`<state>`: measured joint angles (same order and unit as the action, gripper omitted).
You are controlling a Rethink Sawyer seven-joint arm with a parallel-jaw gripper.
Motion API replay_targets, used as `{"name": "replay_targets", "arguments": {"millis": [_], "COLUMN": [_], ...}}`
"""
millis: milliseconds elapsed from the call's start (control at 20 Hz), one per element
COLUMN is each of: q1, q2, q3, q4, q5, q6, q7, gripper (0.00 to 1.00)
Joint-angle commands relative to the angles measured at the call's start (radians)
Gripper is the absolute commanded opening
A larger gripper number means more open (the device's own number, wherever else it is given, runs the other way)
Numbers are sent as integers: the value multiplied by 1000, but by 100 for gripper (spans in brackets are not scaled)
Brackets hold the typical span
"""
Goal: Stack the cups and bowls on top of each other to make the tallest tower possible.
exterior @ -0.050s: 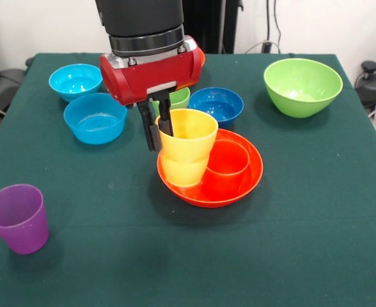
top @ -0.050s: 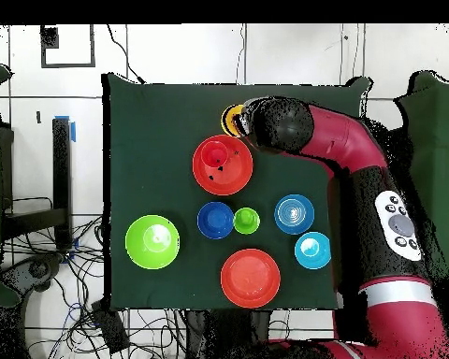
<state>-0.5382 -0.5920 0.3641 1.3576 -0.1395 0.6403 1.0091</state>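
Cups and bowls lie scattered on the dark green table [exterior @ -0.050s: 316, 211]. From the front camera, the stepped yellow plastic cup [exterior @ -0.050s: 187, 146] hangs over the 9 o'clock rim of a large glossy orange plastic bowl [exterior @ -0.050s: 239, 185], its base well above that rim. The gripper [exterior @ -0.050s: 158, 126] pinches the cup's wall at its 9 o'clock side, one finger inside and one outside, jaws closed on it. An orange plastic tumbler [exterior @ -0.050s: 229, 160] stands upright in the bowl, just beside the yellow cup. Behind, a small dark blue bowl [exterior @ -0.050s: 217, 105] sits at 12 o'clock of the orange bowl, with a green cup [exterior @ -0.050s: 179, 98] partly hidden by the red wrist. Two light blue bowls [exterior @ -0.050s: 86, 102] lie at 10 o'clock, a large lime green bowl [exterior @ -0.050s: 302, 86] at 1 o'clock, a purple tumbler [exterior @ -0.050s: 18, 217] at 8 o'clock.

From overhead, the arm covers most of the yellow cup [top @ -0.050s: 232, 119]; the orange bowl [top @ -0.050s: 223, 165] is just beside it, and a second large orange bowl [top @ -0.050s: 250, 277] lies at 6 o'clock, well apart.

Risk, as I judge it: the cup sits off-centre from the tumbler. Released here, it could catch the bowl's rim and tip, or knock the tumbler over. A one-wall pinch may also let it swing.
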Motion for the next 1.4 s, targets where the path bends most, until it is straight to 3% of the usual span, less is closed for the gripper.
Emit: {"name": "replay_targets", "arguments": {"millis": [50, 1400], "q1": [18, 11], "q2": [56, 67], "q3": [-16, -15], "q4": [11, 47], "q5": [-62, -62], "q6": [64, 42], "q7": [52, 60], "gripper": [0, 0]}}
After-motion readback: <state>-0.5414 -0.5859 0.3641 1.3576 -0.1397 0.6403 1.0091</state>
